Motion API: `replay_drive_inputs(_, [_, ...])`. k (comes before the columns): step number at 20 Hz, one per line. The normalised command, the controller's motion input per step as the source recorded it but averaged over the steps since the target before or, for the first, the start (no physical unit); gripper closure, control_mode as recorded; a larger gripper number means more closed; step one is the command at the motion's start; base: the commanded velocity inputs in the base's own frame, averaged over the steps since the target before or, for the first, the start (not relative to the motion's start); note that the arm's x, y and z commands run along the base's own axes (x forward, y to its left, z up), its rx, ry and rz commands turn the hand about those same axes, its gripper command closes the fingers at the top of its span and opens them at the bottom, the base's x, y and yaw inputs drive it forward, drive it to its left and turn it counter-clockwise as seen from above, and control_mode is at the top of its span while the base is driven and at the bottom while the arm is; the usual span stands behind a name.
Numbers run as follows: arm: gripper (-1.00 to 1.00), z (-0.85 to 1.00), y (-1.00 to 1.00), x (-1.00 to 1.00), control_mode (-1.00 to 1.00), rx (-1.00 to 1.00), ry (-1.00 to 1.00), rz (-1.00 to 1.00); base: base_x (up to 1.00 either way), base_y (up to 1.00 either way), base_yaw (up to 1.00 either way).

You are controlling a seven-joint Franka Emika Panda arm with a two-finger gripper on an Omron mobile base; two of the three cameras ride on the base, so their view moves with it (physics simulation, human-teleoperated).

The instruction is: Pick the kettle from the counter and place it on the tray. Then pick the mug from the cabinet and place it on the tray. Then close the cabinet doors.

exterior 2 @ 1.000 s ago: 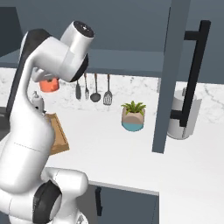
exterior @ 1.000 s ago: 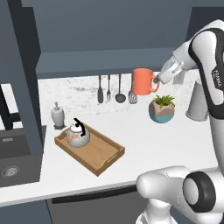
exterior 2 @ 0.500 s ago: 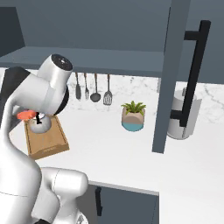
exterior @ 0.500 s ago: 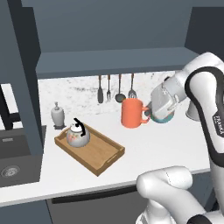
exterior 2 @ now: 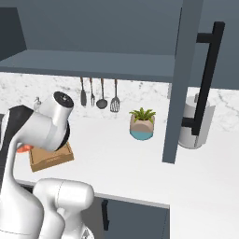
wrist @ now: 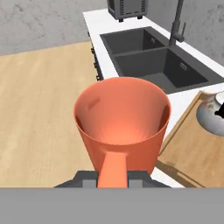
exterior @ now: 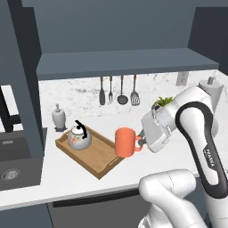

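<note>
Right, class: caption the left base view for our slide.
Robot arm carries the orange mug by its handle toward the wooden tray holding the kettle.

Base views flank arm, share counter; hand view close, downward.

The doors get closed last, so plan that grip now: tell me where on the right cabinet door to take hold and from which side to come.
Take the right cabinet door by its vertical black bar handle, around mid-height. The bar stands off the panel on two mounts, leaving a gap for fingers, and the door stands swung open, so come at the handle side from the right and close across the bar. The tool holds the mug now.
</note>
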Motion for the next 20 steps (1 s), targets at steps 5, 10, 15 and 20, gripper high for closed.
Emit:
replay_drive_inputs(5, [1.00,-0.49,0.00,0.44,-1.00,0.03,0.00,0.08,0.00,0.00,0.00])
replay_drive_inputs(10, [1.00,-0.43,0.00,0.45,-1.00,0.03,0.00,0.09,0.00,0.00,0.00])
replay_drive_inputs(15, [1.00,-0.25,0.08,0.53,-1.00,0.01,0.00,0.02,0.00,0.00,0.00])
replay_drive_inputs(20, [1.00,-0.12,0.16,0.52,-1.00,0.00,0.02,0.00,0.00,0.00,0.00])
